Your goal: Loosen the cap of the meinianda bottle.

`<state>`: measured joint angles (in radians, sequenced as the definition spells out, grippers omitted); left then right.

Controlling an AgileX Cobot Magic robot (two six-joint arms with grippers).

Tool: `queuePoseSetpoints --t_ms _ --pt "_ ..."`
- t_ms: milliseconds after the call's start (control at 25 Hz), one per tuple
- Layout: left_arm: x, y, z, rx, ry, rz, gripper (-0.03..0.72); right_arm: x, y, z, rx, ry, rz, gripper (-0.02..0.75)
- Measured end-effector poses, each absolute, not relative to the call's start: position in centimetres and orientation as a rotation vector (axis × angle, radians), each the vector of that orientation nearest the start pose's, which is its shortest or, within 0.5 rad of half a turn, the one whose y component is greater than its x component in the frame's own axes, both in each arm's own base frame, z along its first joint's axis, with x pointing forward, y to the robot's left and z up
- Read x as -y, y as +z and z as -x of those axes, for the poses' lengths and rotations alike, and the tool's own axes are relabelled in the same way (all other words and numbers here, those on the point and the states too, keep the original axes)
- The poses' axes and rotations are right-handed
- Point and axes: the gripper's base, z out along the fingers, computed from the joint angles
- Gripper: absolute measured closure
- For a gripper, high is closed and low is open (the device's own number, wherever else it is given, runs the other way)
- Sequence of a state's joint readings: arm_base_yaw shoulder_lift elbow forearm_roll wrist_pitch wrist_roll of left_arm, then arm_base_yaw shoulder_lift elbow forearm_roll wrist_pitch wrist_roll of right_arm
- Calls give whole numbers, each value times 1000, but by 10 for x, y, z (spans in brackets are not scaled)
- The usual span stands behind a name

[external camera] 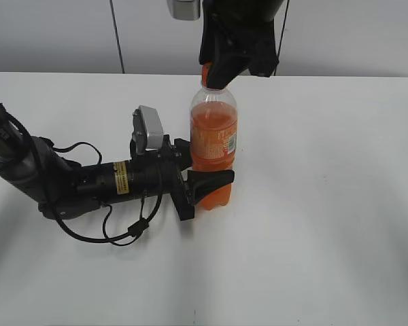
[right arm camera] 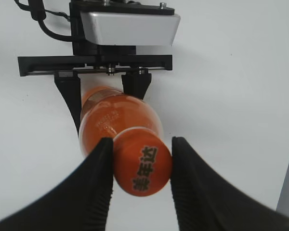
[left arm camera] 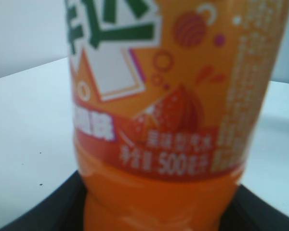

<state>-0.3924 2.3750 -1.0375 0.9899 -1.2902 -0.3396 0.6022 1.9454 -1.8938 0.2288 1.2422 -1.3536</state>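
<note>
The meinianda bottle (external camera: 214,142) stands upright on the white table, full of orange liquid, with an orange label. My left gripper (external camera: 205,182) lies low on the table and is shut on the bottle's lower body; the bottle (left arm camera: 168,120) fills the left wrist view. My right gripper (external camera: 221,68) comes down from above and is shut on the orange cap (right arm camera: 142,166), one black finger on each side of it (right arm camera: 140,159). The cap top bears dark characters. In the exterior view the cap (external camera: 207,69) is mostly hidden by the fingers.
The left arm (external camera: 88,180) with its cables lies across the table's left part. The white table (external camera: 326,224) stretches to the right and front. A grey wall stands behind.
</note>
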Motion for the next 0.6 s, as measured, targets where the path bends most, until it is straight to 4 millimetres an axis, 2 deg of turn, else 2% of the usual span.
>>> queuePoseSetpoints --t_ms 240,400,520,600 --pt "214 51 -327 -1448 -1046 -1034 293 -258 323 -334 -1581 165 2175 323" --pt "214 51 -327 -1449 -1047 -1033 293 -257 325 -333 -1653 187 2117 295" --pt "214 51 -327 -1449 -1048 -1033 293 -255 337 -329 -1784 219 1980 290" --pt "214 51 -327 -1449 -1048 -1033 293 -252 349 -328 -1952 249 1786 288"
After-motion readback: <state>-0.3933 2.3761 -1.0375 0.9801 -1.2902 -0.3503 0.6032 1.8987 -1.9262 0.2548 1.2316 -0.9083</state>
